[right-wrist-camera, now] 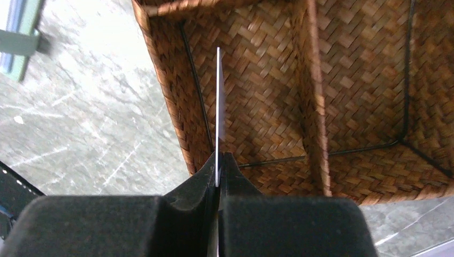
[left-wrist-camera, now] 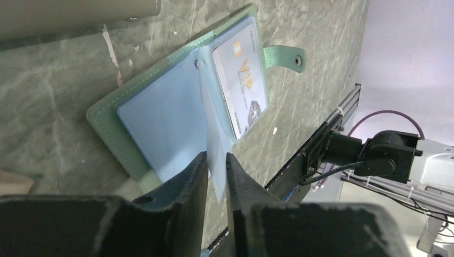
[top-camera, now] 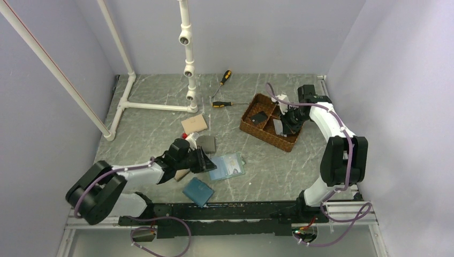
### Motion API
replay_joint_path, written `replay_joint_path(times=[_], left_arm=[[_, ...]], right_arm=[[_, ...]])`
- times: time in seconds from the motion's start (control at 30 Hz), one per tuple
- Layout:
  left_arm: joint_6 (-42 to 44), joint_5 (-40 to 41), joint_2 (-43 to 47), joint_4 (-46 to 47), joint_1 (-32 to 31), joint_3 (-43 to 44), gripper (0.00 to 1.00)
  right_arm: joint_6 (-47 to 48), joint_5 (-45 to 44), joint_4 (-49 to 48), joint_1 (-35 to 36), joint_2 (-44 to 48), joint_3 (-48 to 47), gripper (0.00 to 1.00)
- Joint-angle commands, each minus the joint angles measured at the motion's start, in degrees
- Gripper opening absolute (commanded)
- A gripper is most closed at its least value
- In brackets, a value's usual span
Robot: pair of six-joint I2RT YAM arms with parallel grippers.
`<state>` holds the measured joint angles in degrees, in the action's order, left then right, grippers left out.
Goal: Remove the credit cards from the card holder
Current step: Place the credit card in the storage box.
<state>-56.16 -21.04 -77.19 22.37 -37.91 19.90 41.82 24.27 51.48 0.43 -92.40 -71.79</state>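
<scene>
The sage-green card holder (top-camera: 229,166) lies open on the table, pale blue pockets up (left-wrist-camera: 155,112). A whitish card marked VIP (left-wrist-camera: 241,85) sits in its right pocket. My left gripper (top-camera: 205,160) is at the holder's left edge, opening slightly around a thin pale blue pocket leaf (left-wrist-camera: 214,134) that stands up between my fingertips (left-wrist-camera: 216,156). My right gripper (top-camera: 285,124) is shut on a pale card (right-wrist-camera: 218,96), seen edge-on, held over a compartment of the woven basket (right-wrist-camera: 171,91). A black card (top-camera: 259,118) lies in the basket's left compartment.
A tan wallet (top-camera: 194,124) and a grey-brown wallet (top-camera: 207,143) lie behind my left gripper. A dark blue wallet (top-camera: 198,191) lies near the front edge. Two screwdrivers (top-camera: 225,78) (top-camera: 222,104) and a white pipe frame (top-camera: 155,106) stand at the back.
</scene>
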Motion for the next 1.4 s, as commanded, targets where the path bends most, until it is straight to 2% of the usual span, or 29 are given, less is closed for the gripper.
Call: replay_joint_path(times=[0.0,0.13,0.3,0.4,0.5,0.57,0.63,0.83,0.93,1.0,1.17,1.37], left_arm=[[4.1,4.3,6.9,-11.4,-0.1,2.3,0.27],[5.0,5.7,10.5,-15.6,-0.1,3.0,0.29],[5.9,7.8,13.8,-19.6,-0.1,3.4,0.31],[6.2,8.9,16.6,-21.6,-0.1,3.5,0.33],[5.8,9.2,19.6,-22.2,-0.1,2.8,0.42],[5.5,9.4,21.3,-22.3,-0.1,2.4,0.53],[5.3,9.4,22.7,-21.9,-0.1,1.8,0.61],[4.5,9.6,27.7,-19.1,-0.1,-0.3,0.83],[3.5,10.6,31.3,-18.3,0.0,-1.5,0.97],[2.6,11.1,33.5,-17.0,0.1,-2.8,0.99],[-0.3,10.4,36.3,-13.3,0.0,-5.7,0.99],[-0.4,9.1,35.5,-15.0,0.1,-4.1,1.00]], right_arm=[[3.1,-3.9,2.7,0.8,-1.2,1.0,0.02],[2.4,-6.0,2.1,1.1,-1.9,1.4,0.07],[-1.1,-9.7,-1.8,1.0,-1.1,1.8,0.22],[-3.1,-12.5,-4.0,1.0,-0.3,2.0,0.25],[-5.4,-14.5,-6.7,0.7,1.3,2.4,0.25],[-6.0,-13.9,-7.8,0.5,2.7,2.8,0.25],[-6.2,-12.2,-8.5,0.5,4.0,3.0,0.26],[-5.4,3.3,-7.7,0.3,10.0,4.6,0.25],[-5.1,9.5,-8.5,0.3,14.7,7.2,0.26],[-4.8,12.6,-10.0,0.2,18.4,10.0,0.27],[-3.0,18.8,-13.0,-0.1,28.5,17.9,0.40],[-0.2,24.7,-10.5,-1.3,31.5,19.6,0.48]])
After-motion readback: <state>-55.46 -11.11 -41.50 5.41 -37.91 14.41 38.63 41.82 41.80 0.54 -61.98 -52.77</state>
